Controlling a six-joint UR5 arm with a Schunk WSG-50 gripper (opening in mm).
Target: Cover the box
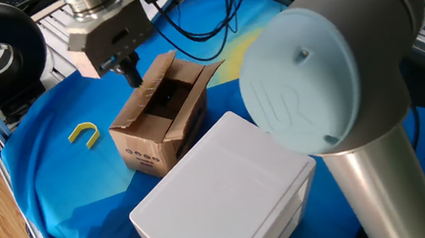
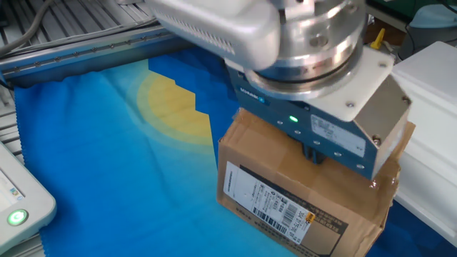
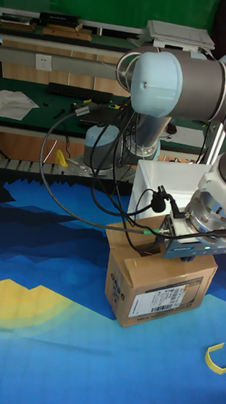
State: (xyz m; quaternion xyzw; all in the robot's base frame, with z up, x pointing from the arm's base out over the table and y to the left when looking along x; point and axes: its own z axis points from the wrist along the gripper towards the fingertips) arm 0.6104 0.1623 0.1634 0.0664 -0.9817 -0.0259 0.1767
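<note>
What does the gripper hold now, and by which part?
Nothing, as far as can be seen. The gripper is above the box, near one raised flap, with nothing visibly between its fingers.

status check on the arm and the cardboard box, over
Gripper above one flap, grip state unclear. Small brown cardboard box top open. Large white plastic box close beside it.

Gripper [image 1: 130, 70] fingertips: in the other fixed view and the tall fixed view, hidden behind the gripper's own housing, so jaw spacing is indeterminate. Cardboard box [image 2: 300, 193]: top opening largely covered by that housing; its right corner is cut off by the lower frame edge.
</note>
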